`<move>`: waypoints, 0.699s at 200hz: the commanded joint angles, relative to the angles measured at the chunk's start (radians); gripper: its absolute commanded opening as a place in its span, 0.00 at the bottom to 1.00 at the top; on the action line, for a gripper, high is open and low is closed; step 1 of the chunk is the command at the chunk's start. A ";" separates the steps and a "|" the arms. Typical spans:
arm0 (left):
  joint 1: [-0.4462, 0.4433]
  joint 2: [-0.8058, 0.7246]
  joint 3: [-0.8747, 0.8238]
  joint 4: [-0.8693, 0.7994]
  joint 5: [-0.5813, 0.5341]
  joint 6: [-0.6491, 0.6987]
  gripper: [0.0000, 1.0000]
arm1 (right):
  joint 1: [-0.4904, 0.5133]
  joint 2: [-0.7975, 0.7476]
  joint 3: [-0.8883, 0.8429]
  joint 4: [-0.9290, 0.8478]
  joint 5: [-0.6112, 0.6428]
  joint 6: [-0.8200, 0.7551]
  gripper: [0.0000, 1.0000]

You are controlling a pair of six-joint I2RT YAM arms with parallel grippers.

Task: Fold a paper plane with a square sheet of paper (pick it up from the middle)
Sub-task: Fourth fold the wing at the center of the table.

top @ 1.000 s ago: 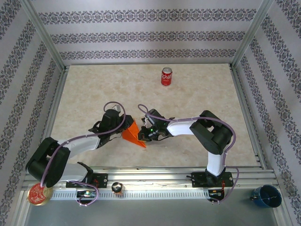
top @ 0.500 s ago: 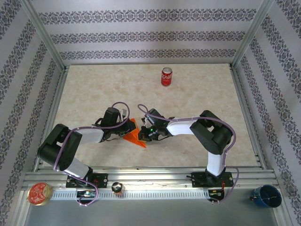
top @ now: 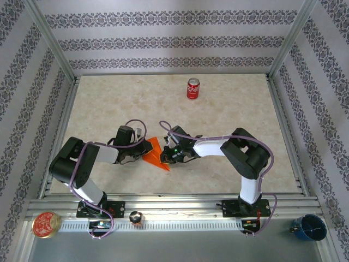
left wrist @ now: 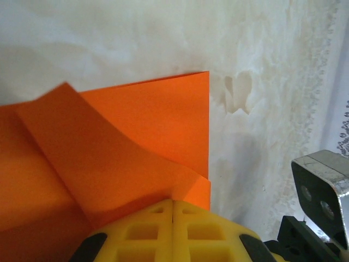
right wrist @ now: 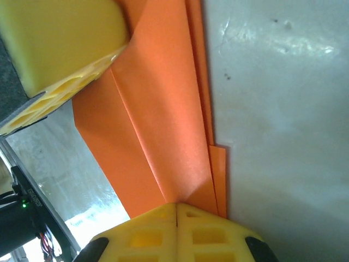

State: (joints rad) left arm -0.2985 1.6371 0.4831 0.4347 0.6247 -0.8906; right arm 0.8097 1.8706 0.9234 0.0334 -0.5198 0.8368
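The bright orange sheet of paper (top: 155, 154) lies on the table between the two arms, folded into a layered wedge with a pointed near end. My left gripper (top: 143, 149) is at its left side. In the left wrist view its yellow fingertips (left wrist: 173, 203) are shut on a curled flap of the paper (left wrist: 125, 142), which stands off the layer beneath. My right gripper (top: 166, 156) is at the paper's right edge. Its jaws (right wrist: 176, 206) are shut where a crease of the paper (right wrist: 163, 120) runs into them. The left gripper's yellow finger (right wrist: 60, 49) rests on the paper opposite.
A red soda can (top: 193, 88) stands far back, mid-table. Metal frame rails (top: 283, 131) edge the table. On the near ledge are a round tin (top: 44, 225), a small dark object (top: 136, 218) and a blue cup (top: 308, 227).
The left arm folded its elbow inward and its gripper came down onto the paper. The raised orange flap came down, so the paper looks flatter. The right arm has not moved.
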 commanded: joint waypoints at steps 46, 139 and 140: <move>0.091 0.053 0.079 -0.111 -0.063 0.079 0.02 | 0.005 0.014 -0.026 -0.146 0.067 -0.032 0.00; 0.205 0.149 0.238 -0.288 -0.047 0.182 0.01 | 0.003 0.007 -0.031 -0.153 0.066 -0.047 0.00; 0.206 0.148 0.240 -0.290 -0.048 0.184 0.01 | 0.003 0.007 -0.031 -0.152 0.066 -0.048 0.00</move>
State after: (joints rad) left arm -0.1421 1.7569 0.6975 0.2340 0.6750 -0.7822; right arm 0.8093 1.8671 0.9234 0.0357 -0.4976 0.8139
